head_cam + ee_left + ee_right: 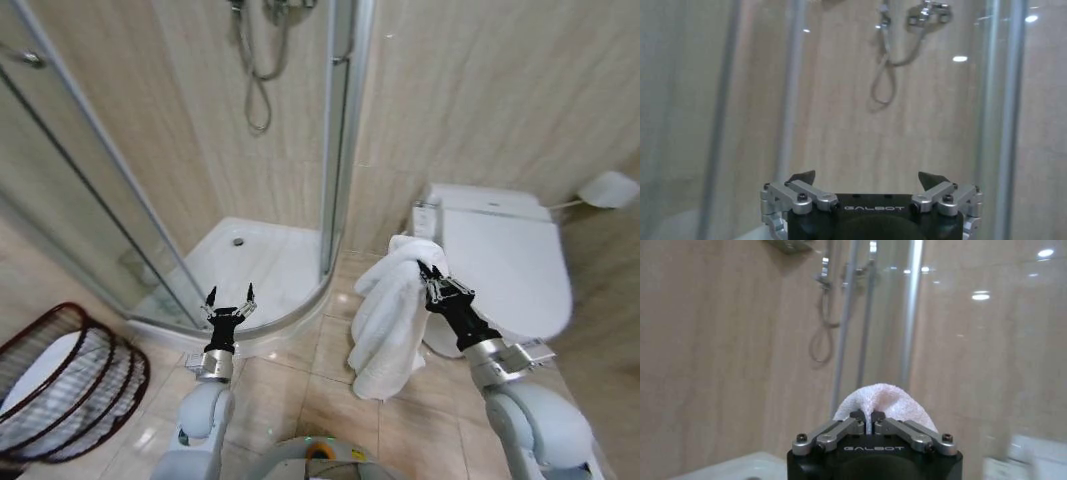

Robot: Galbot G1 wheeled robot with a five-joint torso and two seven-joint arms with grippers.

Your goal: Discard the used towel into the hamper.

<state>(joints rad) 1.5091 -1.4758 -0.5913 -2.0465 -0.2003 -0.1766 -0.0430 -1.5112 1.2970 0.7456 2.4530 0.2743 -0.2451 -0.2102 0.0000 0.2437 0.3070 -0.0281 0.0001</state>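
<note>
Gripping white towel [385, 320] by upper fold, right end effector [431, 279] fingers clamped tight on cloth; towel hangs free above tiled floor [300, 385], in front of toilet [505, 265]. Right wrist view: towel tuft [881, 399] bulging between closed fingertips. Left end effector [230, 298] raised, fingers spread wide, holding nothing, pointing toward shower tray [262, 262]. Hamper [62, 380], reddish-brown wire basket, at robot's far left on floor, well apart from towel. Shower hose [256, 75] on wall behind glass.

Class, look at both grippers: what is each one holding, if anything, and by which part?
The right gripper pinches the white towel by a bunched fold at its top; the rest hangs free. The left gripper is open and holds nothing.
</note>
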